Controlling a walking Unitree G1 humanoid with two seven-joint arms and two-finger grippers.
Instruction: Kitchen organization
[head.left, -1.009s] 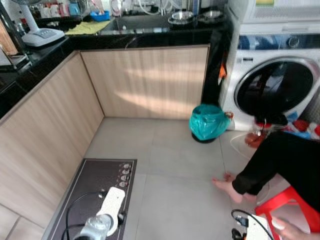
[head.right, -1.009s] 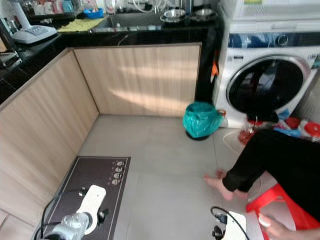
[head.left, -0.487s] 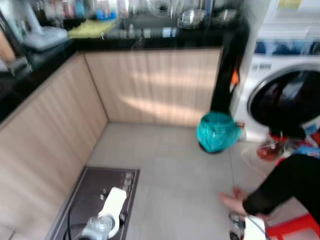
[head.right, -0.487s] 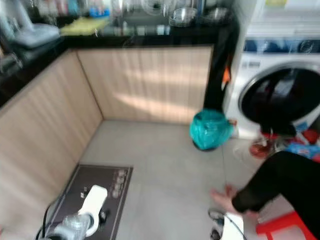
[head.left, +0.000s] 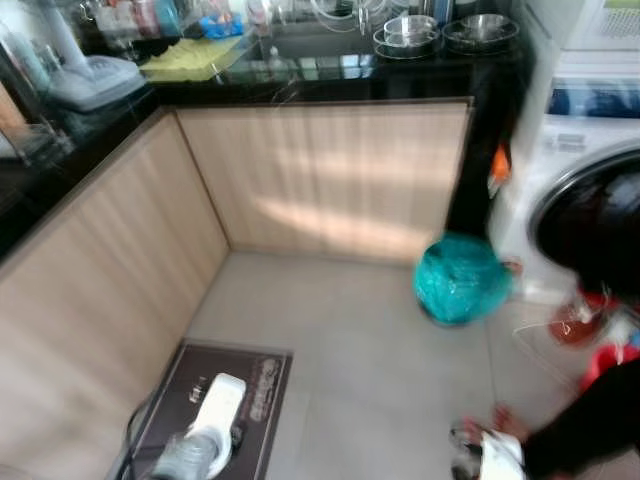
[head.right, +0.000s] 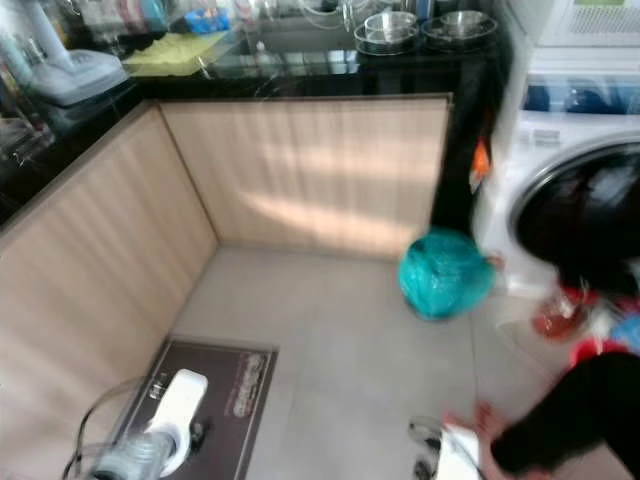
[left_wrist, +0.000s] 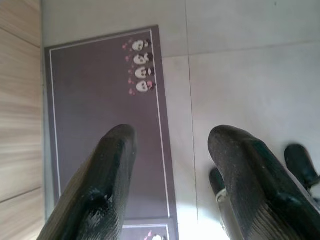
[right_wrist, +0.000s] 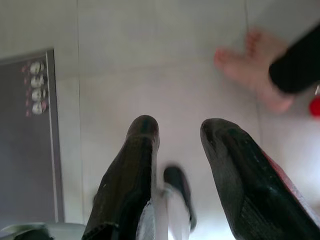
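Note:
A black counter runs along the far wall and down the left side, over light wood cabinets. On it lie a yellow cloth, two stacks of steel bowls and a white appliance. Both arms hang low. My left gripper is open above a dark floor mat, with nothing between its fingers. My right gripper is open over the grey floor tiles, also holding nothing. The head views are blurred.
A teal bin bag stands on the floor beside a washing machine at the right. A person sits at the lower right; a bare foot and a black trouser leg reach onto the tiles.
The whole picture has shifted to the right and blurred, so the camera has turned left. Both arms hang as before.

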